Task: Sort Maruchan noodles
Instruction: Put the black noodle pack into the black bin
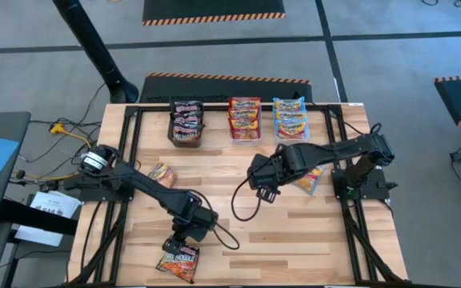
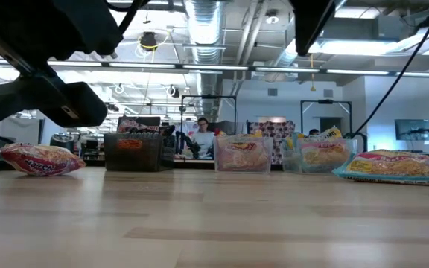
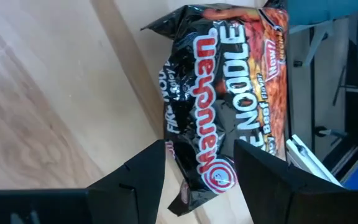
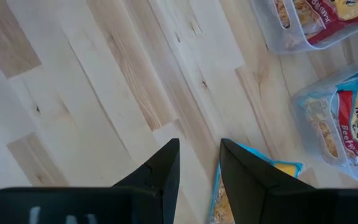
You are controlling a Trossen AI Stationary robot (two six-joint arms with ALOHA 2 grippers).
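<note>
A dark Maruchan noodle packet (image 1: 178, 262) (image 3: 229, 93) lies flat at the table's near edge. My left gripper (image 1: 182, 243) (image 3: 197, 177) hovers over its end, open, one finger on each side and touching nothing. A red-orange packet (image 1: 162, 174) (image 2: 42, 158) lies flat at mid-left. A blue-yellow packet (image 1: 310, 179) (image 4: 253, 186) (image 2: 393, 165) lies flat at mid-right, partly under the right arm. My right gripper (image 1: 264, 192) (image 4: 197, 165) hangs open above bare wood just beside it, with nothing between its fingers.
Along the far edge stand a black bin (image 1: 186, 124) of dark packets, a clear bin (image 1: 245, 118) of red-orange ones and a clear bin (image 1: 290, 118) of blue-yellow ones. Bare wood lies in the table's middle. A person (image 2: 202, 138) sits in the room behind.
</note>
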